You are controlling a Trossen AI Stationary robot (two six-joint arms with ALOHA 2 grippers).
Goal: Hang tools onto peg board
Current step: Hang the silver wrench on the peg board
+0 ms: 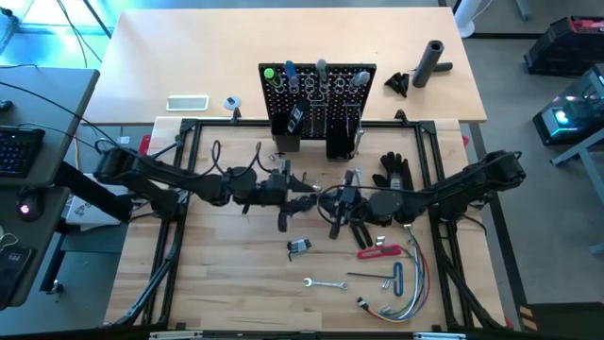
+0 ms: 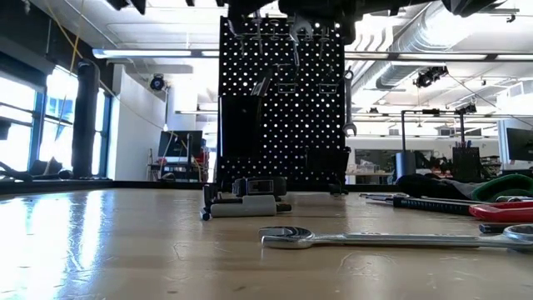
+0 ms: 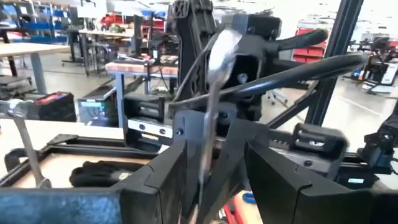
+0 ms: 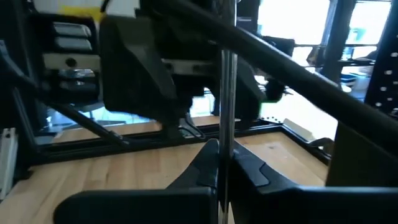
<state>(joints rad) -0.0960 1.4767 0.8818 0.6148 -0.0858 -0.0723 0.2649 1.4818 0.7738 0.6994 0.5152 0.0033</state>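
Right wrist view: a silver wrench [image 4: 227, 93] stands upright, pinched in the closed right gripper [image 4: 224, 163], just in front of the peg board [image 1: 317, 104], seemingly offered for handover. The left gripper [image 3: 214, 165] straddles it, jaws half-open, not clamped. The wrench's lower end is hidden.

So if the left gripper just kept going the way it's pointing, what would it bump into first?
Most likely the right gripper. Seen from above, the left gripper points across the table at it, and the left wrist view shows the other arm close ahead, past a silver wrench standing between the left fingers. Depth is hard to judge.
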